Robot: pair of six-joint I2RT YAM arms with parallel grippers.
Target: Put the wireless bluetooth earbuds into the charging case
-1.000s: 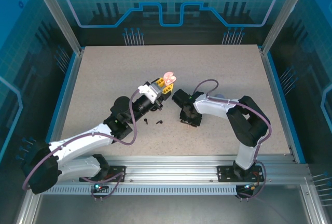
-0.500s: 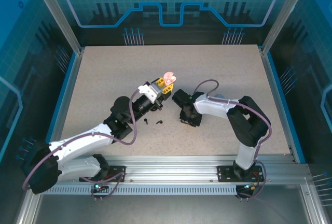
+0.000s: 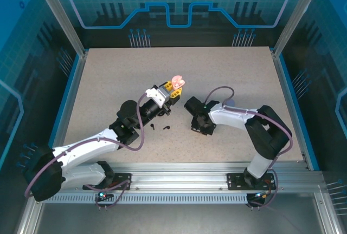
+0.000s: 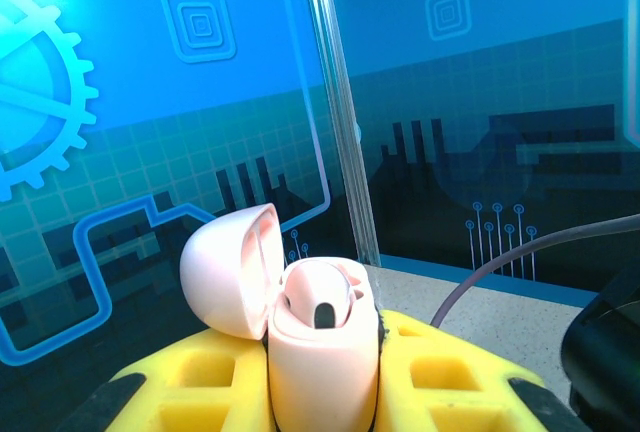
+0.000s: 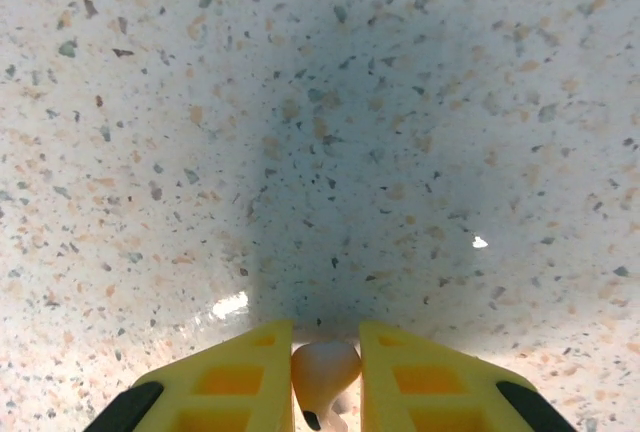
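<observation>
1. Top external: shows the left claw [image 3: 173, 89] clamped on the pink charging case [image 3: 176, 80], raised off the surface [image 3: 108, 82]. Puts the right claw [image 3: 201, 128] near the case, to its right and closer to the arm bases, low over the surface. Places two black earbuds [image 3: 154, 127] on the surface, left of the case and closer to the bases.
2. Left wrist: shows the case upright, squeezed between yellow fingers [image 4: 440, 377], its lid [image 4: 232, 270] swung open to the case's left.
3. Right wrist: shows yellow fingers [image 5: 240, 377] drawn narrow, pinching a pale pink earbud [image 5: 325, 370].
</observation>
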